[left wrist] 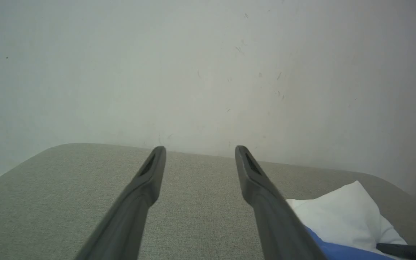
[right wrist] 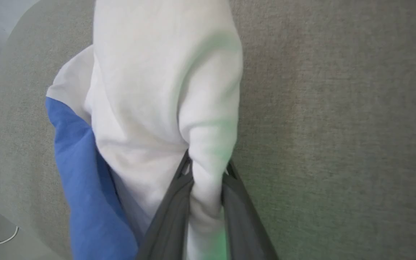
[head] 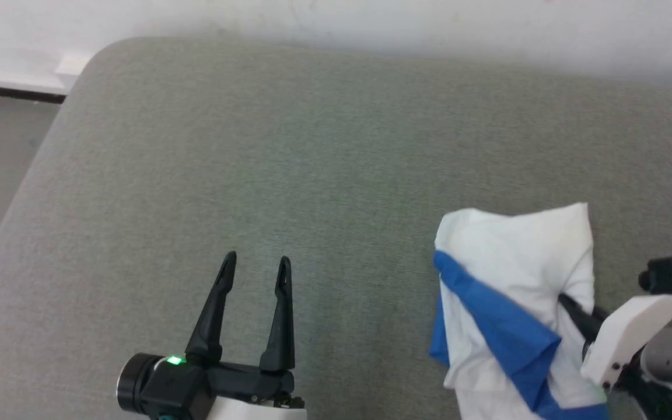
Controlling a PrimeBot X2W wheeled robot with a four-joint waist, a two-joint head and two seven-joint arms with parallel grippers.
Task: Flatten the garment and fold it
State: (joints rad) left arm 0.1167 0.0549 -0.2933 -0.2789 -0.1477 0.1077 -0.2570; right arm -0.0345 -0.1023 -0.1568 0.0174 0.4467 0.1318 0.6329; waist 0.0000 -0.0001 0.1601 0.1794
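1. Head: shirt (head: 511,291) folded on the cushion's (head: 312,175) near right; left hand (head: 256,259) spread, empty.
2. Left wrist: shirt lies lower right, clear of that hand.
3. Right wrist: right hand (right wrist: 206,169) pinches a white fold. The shirt is already folded up; the next move is probably to carry it off to the right and let go.

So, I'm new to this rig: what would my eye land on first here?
The folded white and blue garment at the lower right of the head view stands out against the grey cushion. The right gripper pinches a white fold of it; the left gripper hangs open over the cushion at the lower left.
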